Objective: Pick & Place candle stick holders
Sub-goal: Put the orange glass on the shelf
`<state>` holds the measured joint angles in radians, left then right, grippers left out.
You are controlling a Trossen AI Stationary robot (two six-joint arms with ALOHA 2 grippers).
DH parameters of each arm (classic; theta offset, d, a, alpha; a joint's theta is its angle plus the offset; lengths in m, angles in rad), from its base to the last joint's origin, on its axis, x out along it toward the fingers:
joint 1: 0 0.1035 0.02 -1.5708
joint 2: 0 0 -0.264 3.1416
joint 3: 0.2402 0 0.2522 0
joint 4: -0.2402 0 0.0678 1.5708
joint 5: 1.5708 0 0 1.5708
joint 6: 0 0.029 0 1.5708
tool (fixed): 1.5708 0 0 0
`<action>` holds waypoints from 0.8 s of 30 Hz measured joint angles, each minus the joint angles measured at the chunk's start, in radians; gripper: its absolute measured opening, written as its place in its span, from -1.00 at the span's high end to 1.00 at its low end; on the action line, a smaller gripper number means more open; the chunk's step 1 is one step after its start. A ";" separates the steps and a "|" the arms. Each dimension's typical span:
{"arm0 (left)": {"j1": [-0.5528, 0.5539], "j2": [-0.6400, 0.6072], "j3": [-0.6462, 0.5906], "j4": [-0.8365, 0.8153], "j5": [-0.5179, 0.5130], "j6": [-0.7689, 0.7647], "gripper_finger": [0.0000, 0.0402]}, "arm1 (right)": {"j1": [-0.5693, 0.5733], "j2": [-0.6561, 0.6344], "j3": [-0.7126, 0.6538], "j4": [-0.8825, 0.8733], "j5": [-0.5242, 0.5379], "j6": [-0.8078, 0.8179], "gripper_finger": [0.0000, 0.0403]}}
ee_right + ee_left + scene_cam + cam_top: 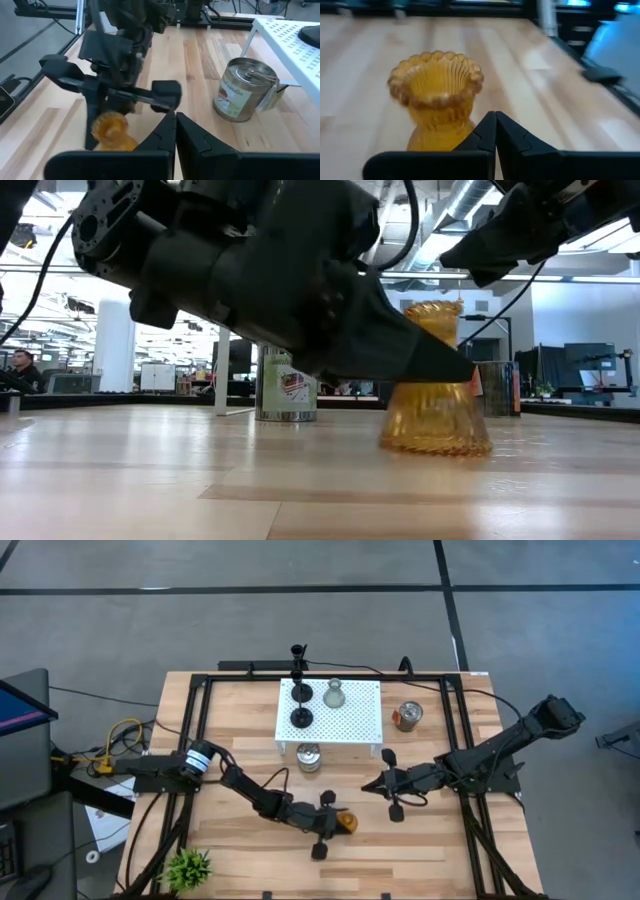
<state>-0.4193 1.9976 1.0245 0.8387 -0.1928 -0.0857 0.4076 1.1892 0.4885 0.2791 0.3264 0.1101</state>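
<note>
**Amber holder beside left pincer**

The left pincer (330,825) sits touching the amber candle holder (346,823) on the table (420,850). Two black holders (301,692) and a pale-green one (334,693) stand on the white rack (365,720).

Open tabletop (420,840) — tin (309,756) behind

A: What colour is the ribbed glass (436,102)?
B: Amber-orange, with a beaded rim. The hand (495,131) beside it is matt black.
A: And the table (420,840)?
B: Pale wood in long planks, dark frame. The rack (350,720) is white, dotted with holes; two black holders (301,705) and a pale-green glass (334,694) stand on it.
A: The tin (244,90)?
B: Silver, cream label.
</note>
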 joint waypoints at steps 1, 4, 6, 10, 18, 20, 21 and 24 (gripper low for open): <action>0.002 0.000 0.001 0.004 -0.025 0.002 0.98 | 0.000 0.000 0.000 0.000 0.000 -0.001 1.00; 0.018 0.000 0.001 0.013 -0.050 0.019 0.98 | 0.000 0.000 0.000 -0.001 0.001 -0.004 1.00; 0.030 0.001 0.001 0.029 -0.053 0.028 0.98 | 0.000 0.000 0.000 -0.002 0.001 -0.004 1.00; 0.049 0.000 0.001 0.042 -0.056 0.029 0.98 | 0.001 0.000 0.000 -0.026 0.001 0.034 1.00; 0.008 -0.034 -0.015 0.015 -0.086 0.088 0.99 | 0.080 -0.006 -0.011 -0.194 0.086 0.264 1.00; -0.015 -0.073 -0.042 -0.010 -0.118 0.112 0.99 | 0.125 -0.006 -0.029 -0.175 0.101 0.277 1.00; -0.026 -0.098 -0.059 -0.023 -0.131 0.114 0.99 | 0.148 -0.006 -0.035 -0.172 0.119 0.286 1.00; -0.061 -0.214 -0.130 -0.072 -0.140 0.128 0.98 | 0.221 -0.006 -0.050 -0.168 0.205 0.326 1.00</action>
<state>-0.4807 1.7840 0.8946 0.7670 -0.3332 0.0423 0.6283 1.1828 0.4381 0.1112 0.5315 0.4359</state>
